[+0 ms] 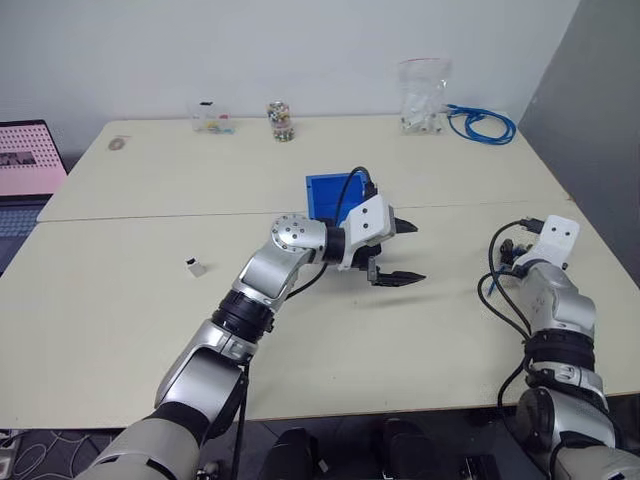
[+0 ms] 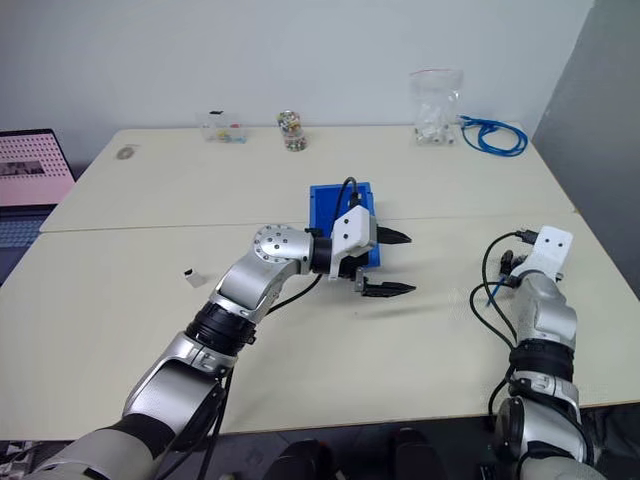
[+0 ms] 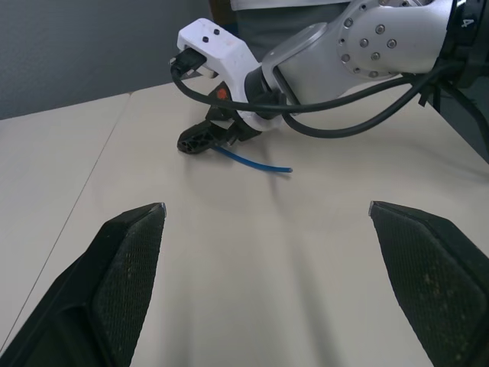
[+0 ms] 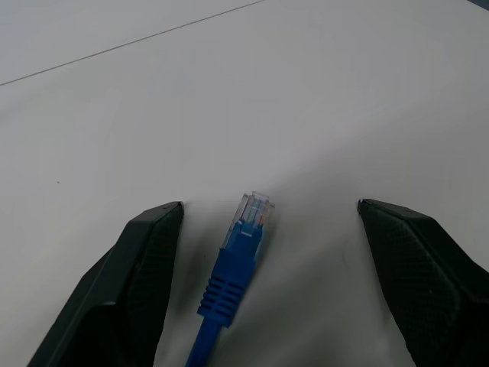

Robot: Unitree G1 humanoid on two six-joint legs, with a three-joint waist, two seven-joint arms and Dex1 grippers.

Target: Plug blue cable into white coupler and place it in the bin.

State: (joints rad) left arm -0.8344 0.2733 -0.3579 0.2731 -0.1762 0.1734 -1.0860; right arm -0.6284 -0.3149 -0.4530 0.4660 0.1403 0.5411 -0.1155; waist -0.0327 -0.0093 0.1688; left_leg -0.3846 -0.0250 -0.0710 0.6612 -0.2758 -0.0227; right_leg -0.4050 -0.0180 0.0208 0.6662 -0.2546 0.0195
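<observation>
blue cable (image 4: 229, 287) lies flat on the pale table (image 1: 120, 310), and in the right wrist view its small clear plug (image 4: 253, 208) sits between the two black fingers of the right gripper (image 4: 269, 210), touching neither of them. these jaws are spread wide, one finger on each side of the cable, and they pinch nothing. in the left wrist view the same cable shows as a thin blue line on the table, coming out from under the right gripper. in the head views the right arm is at about 4 o'clock on the table, near the right edge.

the left gripper (image 1: 398, 252) is near the middle of the table, pointing toward 3 o'clock, and it hovers just in front of the bin (image 1: 328, 194). its jaws are also spread wide and hold nothing; in the left wrist view the two fingers stand far apart with bare table between them.

the bin is bright blue, a little past the centre at about 12 o'clock from the left gripper, partly hidden by the wrist. the white coupler (image 1: 196, 266) lies alone at about 9 o'clock, well apart from both grippers and from the cable.

along the far edge stand a small clear box (image 1: 212, 119), a little jar (image 1: 280, 121) and a clear bag (image 1: 423, 97), and beside the bag at about 1 o'clock lies a coiled bundle of blue cable (image 1: 483, 124).
</observation>
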